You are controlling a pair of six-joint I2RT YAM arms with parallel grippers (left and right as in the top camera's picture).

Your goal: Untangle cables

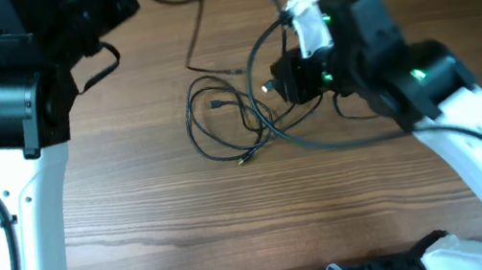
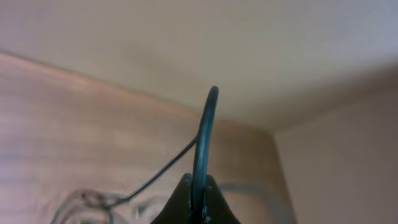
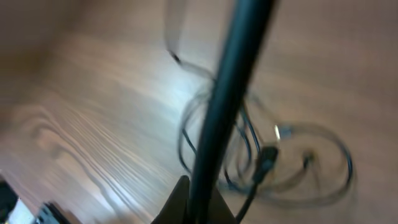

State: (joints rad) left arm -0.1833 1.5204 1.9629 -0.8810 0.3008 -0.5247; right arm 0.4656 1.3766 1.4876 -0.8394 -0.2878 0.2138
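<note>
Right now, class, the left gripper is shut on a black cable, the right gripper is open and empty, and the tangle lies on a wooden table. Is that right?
No: the right wrist view shows the right gripper shut on a dark cable, not open and empty. The rest stands: left gripper shut on a black cable, tangle on a wooden table.

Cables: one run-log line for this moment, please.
left gripper: shut on cable | right gripper: shut on cable | cables: overlapping loops on table
</note>
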